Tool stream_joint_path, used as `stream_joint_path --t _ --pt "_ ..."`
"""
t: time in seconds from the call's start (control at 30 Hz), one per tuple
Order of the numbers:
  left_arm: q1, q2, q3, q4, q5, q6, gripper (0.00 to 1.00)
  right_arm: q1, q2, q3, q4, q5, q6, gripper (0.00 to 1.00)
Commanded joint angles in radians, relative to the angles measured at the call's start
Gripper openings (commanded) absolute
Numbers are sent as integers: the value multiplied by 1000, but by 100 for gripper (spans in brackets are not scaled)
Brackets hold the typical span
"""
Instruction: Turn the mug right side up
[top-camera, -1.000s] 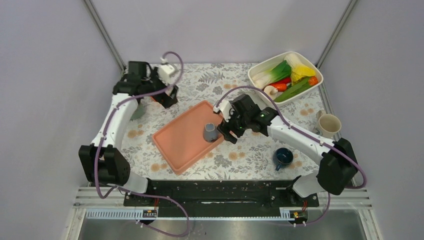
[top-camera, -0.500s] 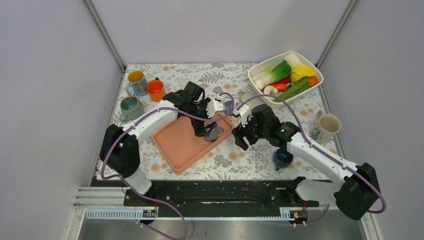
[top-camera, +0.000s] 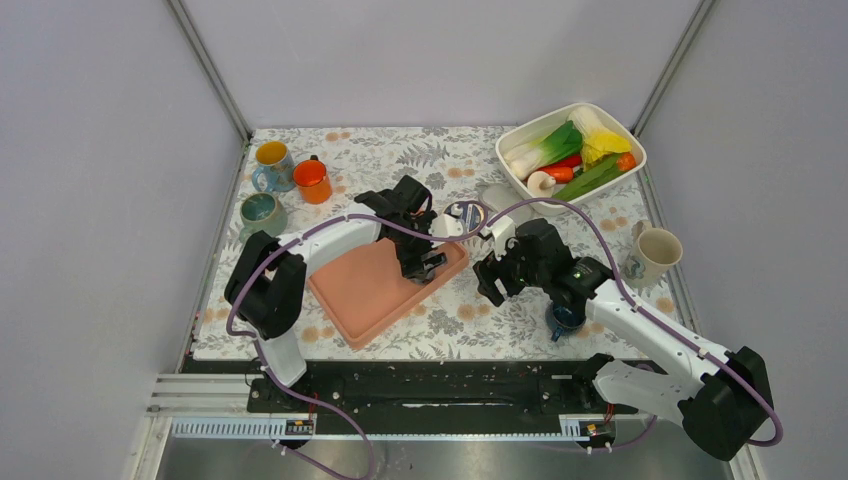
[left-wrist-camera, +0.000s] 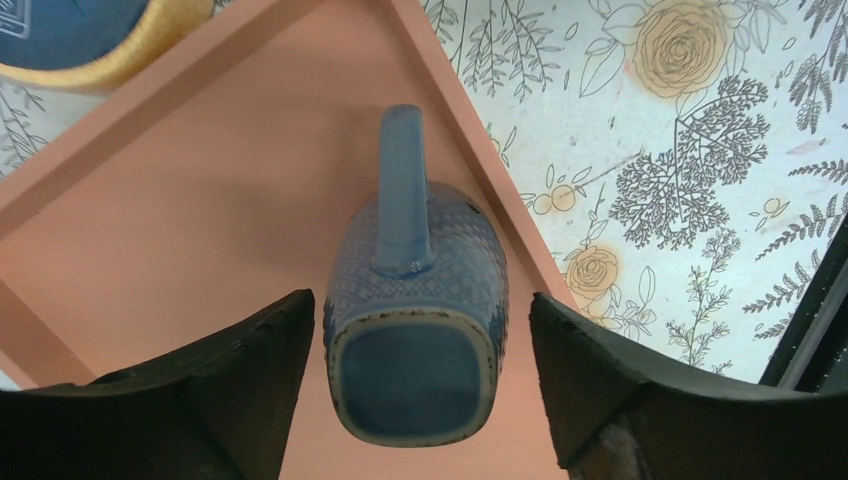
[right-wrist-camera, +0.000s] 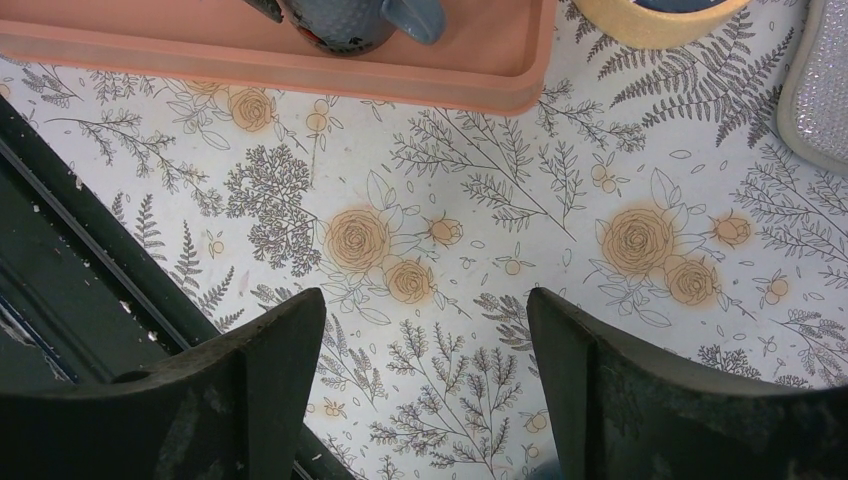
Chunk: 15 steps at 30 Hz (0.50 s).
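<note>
Floral tablecloth (top-camera: 420, 150), salmon tray (top-camera: 360, 290) holding blue mug (left-wrist-camera: 440, 270), lilac walls (top-camera: 430, 50) around

A tabletop (top-camera: 480, 322) covered in a floral print is seen from above. A salmon-pink tray (top-camera: 362, 290) is laid near its middle, turned at an angle. At the far left, three mugs are grouped: a yellow-lined mug (top-camera: 272, 160), an orange mug (top-camera: 312, 180) just beside it, and a teal mug (top-camera: 261, 212) nearer. A white tub (top-camera: 637, 152) filled with vegetables (top-camera: 572, 155) is set in the far right corner. A beige mug (top-camera: 655, 250) is placed at the right edge, with a dark blue cup (top-camera: 561, 320) nearer. A roll of yellow tape (right-wrist-camera: 655, 12) is seen just beyond the tray.
</note>
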Motion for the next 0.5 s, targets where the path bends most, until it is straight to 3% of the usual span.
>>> stream_joint_path --t 0.0,0.07,0.3,0.47 --pt "0 17 40 -11 -29 19 76 -6 -11 7 56 3 14 83" --pt "0 22 39 -11 -32 16 65 -6 -5 9 61 -1 18 83" --pt "2 21 39 -12 4 -10 2 -7 13 10 68 -1 40 83" --pt "44 17 61 4 19 -78 0 -8 28 -5 140 -31 118 83"
